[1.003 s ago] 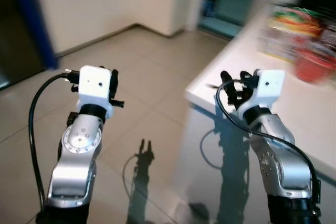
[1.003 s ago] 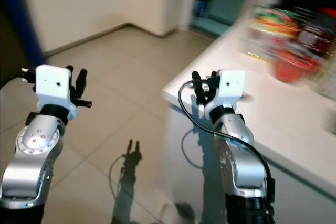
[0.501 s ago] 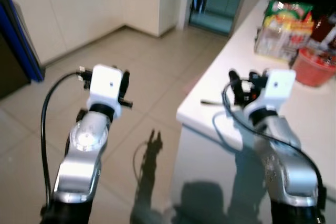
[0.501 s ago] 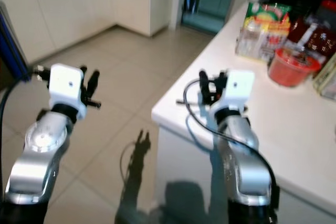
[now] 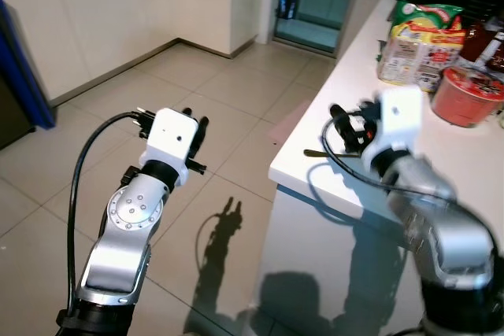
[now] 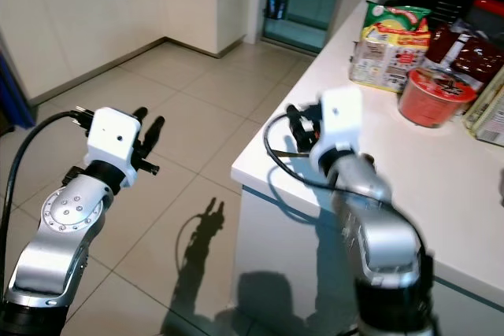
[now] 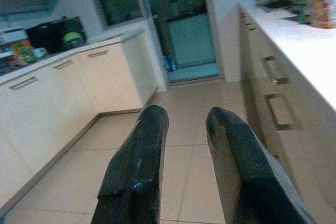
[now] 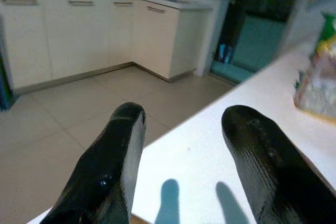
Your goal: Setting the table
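Hovering over the near corner of the white counter [image 5: 472,171], the right gripper [image 8: 181,166] has its fingers spread with nothing between them, and it is plainly the nearer arm to anything worth setting out. From it, the red bowl [image 6: 431,96] lies at about 2 o'clock, further along the counter, with the snack packets [image 6: 390,37] just behind it at 1 o'clock. A thin dark item [image 5: 316,153], perhaps a utensil, lies by the counter edge just beside the gripper. The left gripper [image 7: 184,166], also parted and empty, hangs over the tiled floor [image 5: 228,92], well apart from the counter.
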Tool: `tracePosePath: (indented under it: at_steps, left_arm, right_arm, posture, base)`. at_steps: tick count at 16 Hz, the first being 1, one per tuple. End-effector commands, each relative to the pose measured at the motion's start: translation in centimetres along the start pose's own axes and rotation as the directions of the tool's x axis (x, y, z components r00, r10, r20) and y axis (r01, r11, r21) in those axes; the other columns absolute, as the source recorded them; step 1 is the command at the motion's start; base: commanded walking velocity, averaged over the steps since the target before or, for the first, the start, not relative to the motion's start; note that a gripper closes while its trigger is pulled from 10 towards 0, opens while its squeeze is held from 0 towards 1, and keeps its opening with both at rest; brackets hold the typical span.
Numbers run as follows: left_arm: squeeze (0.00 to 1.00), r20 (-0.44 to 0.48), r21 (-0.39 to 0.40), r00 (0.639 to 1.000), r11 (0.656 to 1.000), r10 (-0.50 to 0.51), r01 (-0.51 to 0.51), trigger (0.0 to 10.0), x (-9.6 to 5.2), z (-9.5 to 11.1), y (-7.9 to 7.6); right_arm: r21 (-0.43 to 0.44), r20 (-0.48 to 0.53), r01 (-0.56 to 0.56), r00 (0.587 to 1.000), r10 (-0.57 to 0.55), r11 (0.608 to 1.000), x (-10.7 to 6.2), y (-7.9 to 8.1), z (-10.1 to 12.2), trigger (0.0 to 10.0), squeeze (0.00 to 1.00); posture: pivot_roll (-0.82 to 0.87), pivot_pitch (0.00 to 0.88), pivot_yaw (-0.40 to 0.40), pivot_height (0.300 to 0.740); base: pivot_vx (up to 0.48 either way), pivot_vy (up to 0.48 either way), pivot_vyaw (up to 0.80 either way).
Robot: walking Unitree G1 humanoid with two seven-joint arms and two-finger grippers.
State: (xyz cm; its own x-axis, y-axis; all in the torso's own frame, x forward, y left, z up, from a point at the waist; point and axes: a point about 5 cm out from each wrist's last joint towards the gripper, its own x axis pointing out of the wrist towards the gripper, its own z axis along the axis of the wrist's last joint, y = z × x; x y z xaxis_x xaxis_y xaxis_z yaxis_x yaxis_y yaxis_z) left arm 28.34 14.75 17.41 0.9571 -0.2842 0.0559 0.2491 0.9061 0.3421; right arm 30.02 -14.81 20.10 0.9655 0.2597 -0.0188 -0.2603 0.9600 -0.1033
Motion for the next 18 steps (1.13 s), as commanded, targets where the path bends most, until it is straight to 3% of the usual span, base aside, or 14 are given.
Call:
tracePosePath:
  at_steps: [1, 5, 7, 8, 9, 11, 14, 16, 18]
  left_arm:
    - [0.0, 0.007, 0.003, 0.998, 0.998, -0.06, 0.06, 10.0, -0.1, -0.1, -0.5]
    - [0.0, -0.029, 0.036, 0.984, 0.983, -0.177, 0.178, 10.0, -0.9, -0.9, -1.2]
    - [0.0, -0.048, 0.062, 0.962, 0.961, -0.267, 0.27, 10.0, -1.6, -1.2, -1.9]
    - [0.0, -0.053, 0.065, 0.953, 0.951, -0.299, 0.302, 10.0, -1.9, -1.2, -2.3]
    - [0.0, -0.054, 0.066, 0.951, 0.949, -0.306, 0.309, 10.0, -2.0, -1.2, -2.4]
    - [0.0, -0.072, 0.07, 0.936, 0.934, -0.344, 0.349, 10.0, -2.7, -1.4, -2.8]
    - [0.0, -0.079, 0.074, 0.934, 0.932, -0.349, 0.354, 10.0, -2.9, -1.5, -2.8]
    - [0.0, -0.081, 0.072, 0.927, 0.925, -0.366, 0.372, 10.0, -2.8, -1.6, -2.9]
    - [0.0, -0.08, 0.076, 0.92, 0.918, -0.383, 0.389, 10.0, -2.6, -1.5, -3.1]
  right_arm:
    - [-0.032, -0.066, -0.074, 0.995, 0.072, 0.997, 0.7, 0.3, -0.5, 10.0, 0.0]
    - [-0.177, -0.198, -0.191, 0.968, 0.155, 0.965, 3.9, -0.4, -1.4, 10.0, 0.0]
    - [-0.261, -0.285, -0.269, 0.939, 0.192, 0.927, 6.2, -1.3, -1.6, 10.0, 0.0]
    - [-0.324, -0.32, -0.305, 0.926, 0.199, 0.895, 6.6, -1.7, -1.6, 10.0, 0.0]
    - [-0.339, -0.327, -0.312, 0.924, 0.199, 0.888, 6.7, -1.8, -1.6, 10.0, 0.0]
    - [-0.36, -0.425, -0.469, 0.852, 0.306, 0.807, 6.2, -2.5, -1.6, 10.0, 0.0]
    - [-0.361, -0.477, -0.552, 0.802, 0.36, 0.751, 5.1, -3.7, -1.2, 10.0, 0.0]
    - [-0.361, -0.548, -0.618, 0.747, 0.377, 0.699, 3.5, -4.9, -1.4, 10.0, 0.0]
    - [-0.317, -0.63, -0.696, 0.662, 0.406, 0.644, 1.1, -6.2, -2.5, 10.0, 0.0]
  posture:
    - [0.0, 0.0, -0.078, 0.74]
    - [0.0, 0.0, -0.089, 0.74]
    - [0.02, 0.0, -0.111, 0.74]
    - [0.04, 0.0, -0.125, 0.74]
    - [0.04, 0.0, -0.125, 0.74]
    - [0.06, 0.0, -0.138, 0.74]
    - [0.05, 0.0, -0.129, 0.74]
    - [0.03, 0.0, -0.116, 0.74]
    - [0.02, 0.0, -0.101, 0.74]
  base:
    - [0.0, 0.0, 0.0]
    - [0.0, 0.0, 0.0]
    - [0.0, 0.0, 0.0]
    - [0.0, 0.0, 0.0]
    - [0.0, 0.0, 0.0]
    - [0.0, 0.0, 0.0]
    - [0.0, 0.0, 0.0]
    - [0.0, 0.0, 0.0]
    - [0.0, 0.0, 0.0]
